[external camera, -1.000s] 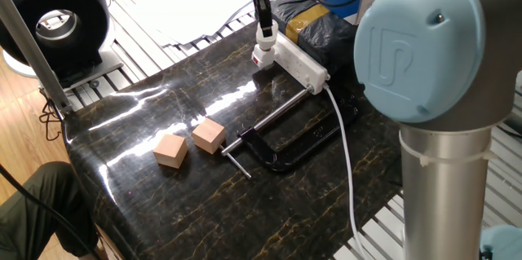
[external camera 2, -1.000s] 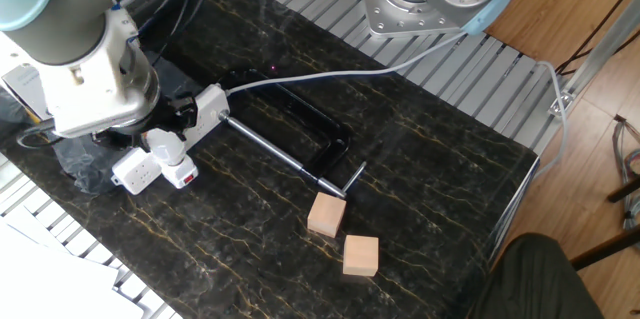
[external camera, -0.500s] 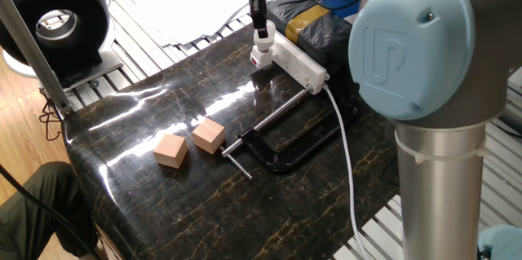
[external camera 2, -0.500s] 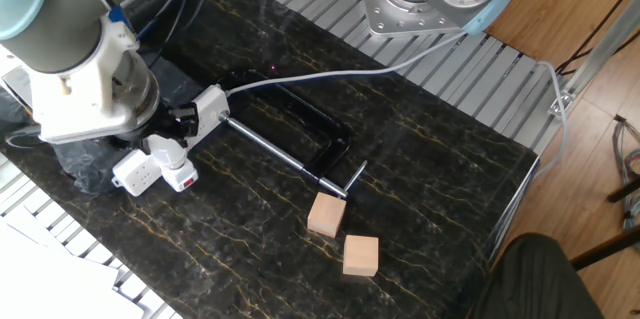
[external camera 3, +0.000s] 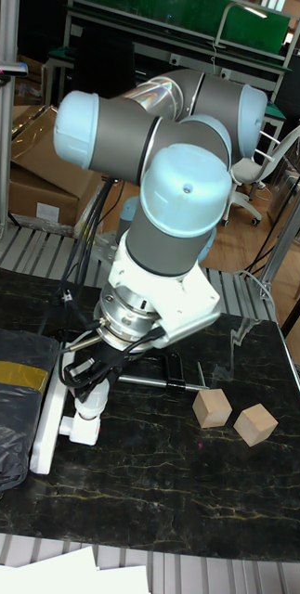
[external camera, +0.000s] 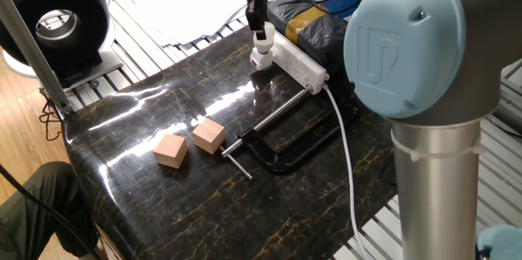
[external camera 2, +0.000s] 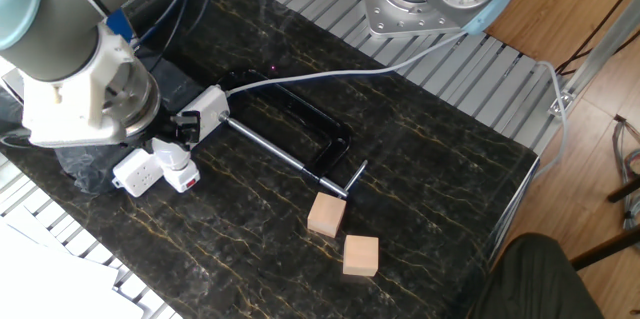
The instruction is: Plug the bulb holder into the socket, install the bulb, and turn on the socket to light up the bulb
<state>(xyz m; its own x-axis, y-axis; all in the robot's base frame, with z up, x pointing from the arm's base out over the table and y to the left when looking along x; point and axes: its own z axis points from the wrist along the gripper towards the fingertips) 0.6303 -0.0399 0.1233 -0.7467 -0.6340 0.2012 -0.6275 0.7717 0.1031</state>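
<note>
End effector (external camera: pixel 259 32): above the bulb holder, black fingers pointing down, narrow around the white bulb (external camera: pixel 261 37); whether truly gripping it, cannot tell.
Bulb: upright, directly above the bulb holder (external camera: pixel 260 55).
Bulb holder: white, red mark on its side, plugged in near the middle of the socket (external camera: pixel 298 61).
Socket: long white strip on the dark marble table (external camera: pixel 147 121), thick white cable (external camera: pixel 346 156) trailing off the table edge.
Clamp (external camera: pixel 281 142): black, lying flat beside the socket.
Wooden cubes (external camera: pixel 189 143): two, tan, well apart from the socket.
</note>
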